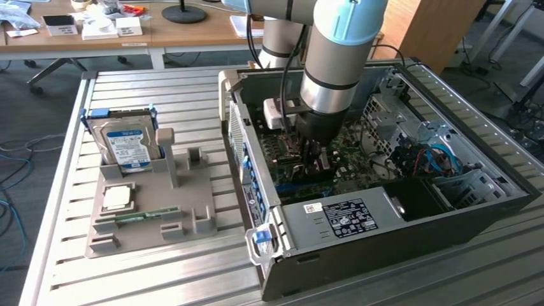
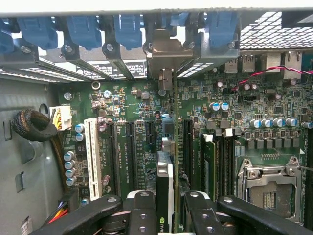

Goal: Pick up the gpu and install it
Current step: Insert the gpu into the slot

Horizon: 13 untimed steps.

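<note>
reaching down into the open computer case [image 1: 476,210] on the slatted metal bench [image 1: 170,280], with the arm [image 1: 336,57] upright over the motherboard [image 1: 357,172] in the exterior view. claw [image 2: 166,208] clenched on the gpu [image 2: 165,191], thin card seen edge-on between the 2 black fingers [image 2: 142,210] in the wrist view. card standing upright among the expansion slots [image 2: 129,152], running toward the rear wall of the case, its silvery bracket [image 2: 166,54] up against the row of blue slot latches [image 2: 83,29]. cannot tell whether the card edge sits fully down in its slot. white slot [image 2: 90,156] lying well to one side of the card; empty cpu socket [image 2: 269,186] and memory slots [image 2: 215,161] on the other side. outside the case, toward the exterior view's left, a grey parts holder [image 1: 149,217] on the bench, carrying a blue-labelled hard drive [image 1: 126,145] standing upright, a square chip [image 1: 117,196] lying flat and a green memory stick [image 1: 140,215] in its groove. power supply [image 1: 340,220] with a white label at the near end of the case.
</note>
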Tool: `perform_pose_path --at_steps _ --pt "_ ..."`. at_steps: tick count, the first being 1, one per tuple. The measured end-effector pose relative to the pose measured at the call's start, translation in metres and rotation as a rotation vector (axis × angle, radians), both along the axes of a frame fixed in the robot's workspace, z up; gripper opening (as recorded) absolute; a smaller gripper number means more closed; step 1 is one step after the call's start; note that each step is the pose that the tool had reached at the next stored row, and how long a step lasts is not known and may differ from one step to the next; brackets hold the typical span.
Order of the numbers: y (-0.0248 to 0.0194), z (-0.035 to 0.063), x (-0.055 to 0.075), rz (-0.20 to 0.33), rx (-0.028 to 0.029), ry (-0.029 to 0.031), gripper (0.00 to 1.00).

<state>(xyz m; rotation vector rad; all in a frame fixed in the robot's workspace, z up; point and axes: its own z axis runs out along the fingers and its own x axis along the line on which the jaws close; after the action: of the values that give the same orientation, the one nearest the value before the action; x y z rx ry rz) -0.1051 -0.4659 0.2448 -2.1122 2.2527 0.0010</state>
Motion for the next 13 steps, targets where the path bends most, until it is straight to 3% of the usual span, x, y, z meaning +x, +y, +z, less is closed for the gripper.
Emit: perform_pose_path --at_steps 13 --pt "0.0 0.0002 0.0 0.01 0.0032 0.0 0.27"
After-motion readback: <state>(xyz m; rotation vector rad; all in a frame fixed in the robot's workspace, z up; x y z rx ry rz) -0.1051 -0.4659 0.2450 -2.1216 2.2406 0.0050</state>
